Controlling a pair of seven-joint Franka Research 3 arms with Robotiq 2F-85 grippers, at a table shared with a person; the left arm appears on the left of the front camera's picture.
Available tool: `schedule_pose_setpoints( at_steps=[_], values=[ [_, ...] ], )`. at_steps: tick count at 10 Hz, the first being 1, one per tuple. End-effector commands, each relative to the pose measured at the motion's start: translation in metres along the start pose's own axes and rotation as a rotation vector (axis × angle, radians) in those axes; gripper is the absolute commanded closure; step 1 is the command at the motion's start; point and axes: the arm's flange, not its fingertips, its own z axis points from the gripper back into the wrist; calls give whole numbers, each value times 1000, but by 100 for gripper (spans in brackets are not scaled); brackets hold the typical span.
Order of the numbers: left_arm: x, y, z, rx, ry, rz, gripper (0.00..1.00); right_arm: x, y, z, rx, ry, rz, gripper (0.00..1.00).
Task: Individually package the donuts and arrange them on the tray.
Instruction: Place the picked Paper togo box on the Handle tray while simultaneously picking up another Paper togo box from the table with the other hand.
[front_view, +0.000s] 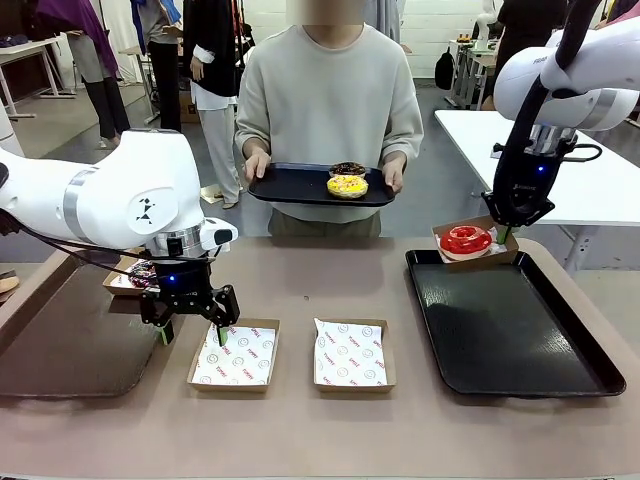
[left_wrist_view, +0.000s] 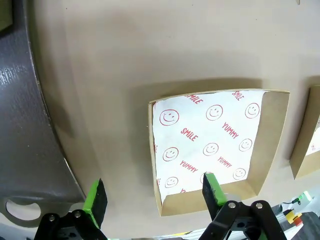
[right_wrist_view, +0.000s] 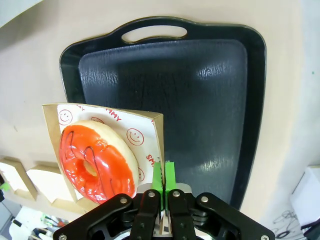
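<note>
1 of 4 in transit, none landed on the black tray (front_view: 510, 330).

I see the left gripper (front_view: 192, 334) spread open and empty above an empty box (front_view: 237, 356). The dark donut (front_view: 140, 272) sits boxed behind it, on the left tray. A second empty box (front_view: 350, 354) waits mid-table. The person's serving tray (front_view: 290, 187) carries the yellow donut (front_view: 347, 186) and chocolate donut (front_view: 347, 168), both unboxed. The right gripper (front_view: 507, 235) is clenched on the loaded box (front_view: 480, 258) holding the red donut (front_view: 465, 240) at the black tray's far-left corner; it hasn't touched down. Left wrist adds: one pad (left_wrist_view: 214, 192) over the liner, the other over bare table. Right wrist adds: pads pinch the box wall, unreadable from the front.
</note>
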Motion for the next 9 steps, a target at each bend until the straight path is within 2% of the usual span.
schedule_pose_setpoints(
  at_steps=[1, 6, 9],
  values=[
    [0, 0, 1, 3, 7, 1, 0, 0, 0, 0, 0, 0, 0, 98],
    [-20, -2, 0, -14, -81, -77, 0, 0, 24, -19, -193, -127, -58, 98],
    [-23, -4, -6, -8, -95, -75, 0, -3, 25, -27, -158, -94, -54, 98]
  ],
)
